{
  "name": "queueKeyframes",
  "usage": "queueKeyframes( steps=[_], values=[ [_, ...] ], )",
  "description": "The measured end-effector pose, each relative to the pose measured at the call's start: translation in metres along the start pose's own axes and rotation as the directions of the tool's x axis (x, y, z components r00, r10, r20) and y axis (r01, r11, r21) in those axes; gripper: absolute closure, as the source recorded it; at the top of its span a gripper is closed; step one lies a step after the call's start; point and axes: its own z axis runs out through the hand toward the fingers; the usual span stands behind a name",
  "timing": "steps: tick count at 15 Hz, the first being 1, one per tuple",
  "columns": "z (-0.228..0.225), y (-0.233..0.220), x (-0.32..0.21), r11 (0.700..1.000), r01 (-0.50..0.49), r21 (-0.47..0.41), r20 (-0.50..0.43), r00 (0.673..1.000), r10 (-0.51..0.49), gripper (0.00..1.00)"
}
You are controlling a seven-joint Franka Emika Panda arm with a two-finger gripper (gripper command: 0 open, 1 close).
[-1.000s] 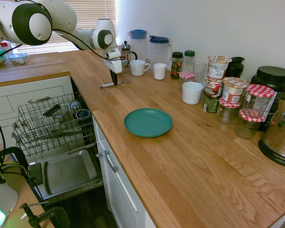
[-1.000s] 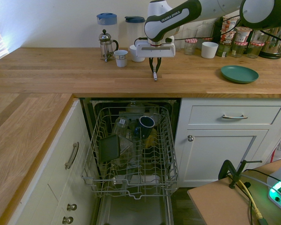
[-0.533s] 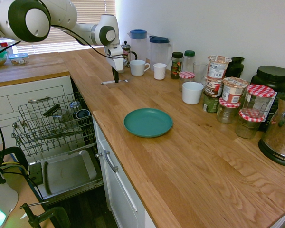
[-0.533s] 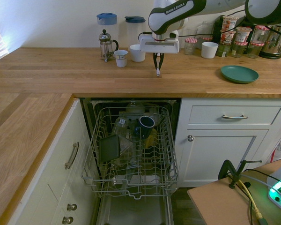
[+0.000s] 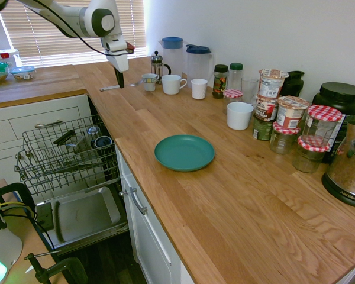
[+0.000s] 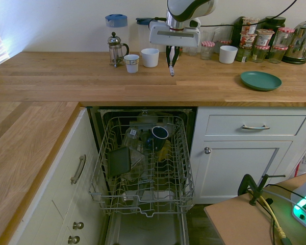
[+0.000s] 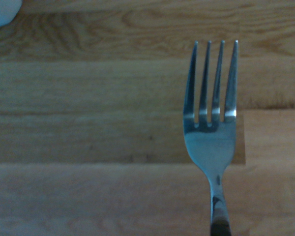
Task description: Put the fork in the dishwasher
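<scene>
1. Steel fork (image 7: 210, 142) is now lifted off the worktop (image 5: 183, 195), pinched in the closed gripper (image 6: 171, 62).
2. Note the dishwasher (image 6: 145, 168) rack sits open below the worktop; carry the fork there.

Legible text: one faint brand line only, on the base of the steel kettle (image 5: 349, 171) at the far end of the bench (image 5: 236, 195); letters too small to spell out. Printed labels on the tubs (image 5: 271, 89) and jars (image 5: 323, 125): colours visible, no words readable. Nothing readable elsewhere.
</scene>
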Motion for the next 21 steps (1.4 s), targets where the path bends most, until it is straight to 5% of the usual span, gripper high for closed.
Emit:
queueKeyframes(
  steps=[2, 6, 21],
  values=[
    [0.004, 0.041, -0.02, 1.0, 0.01, -0.007, -0.003, 1.0, -0.01, 1.0],
    [0.013, 0.045, -0.032, 1.0, 0.02, -0.015, -0.002, 1.0, -0.02, 1.0],
    [0.128, 0.171, -0.216, 0.998, -0.01, -0.057, 0.005, 1.0, 0.01, 1.0]
  ],
)
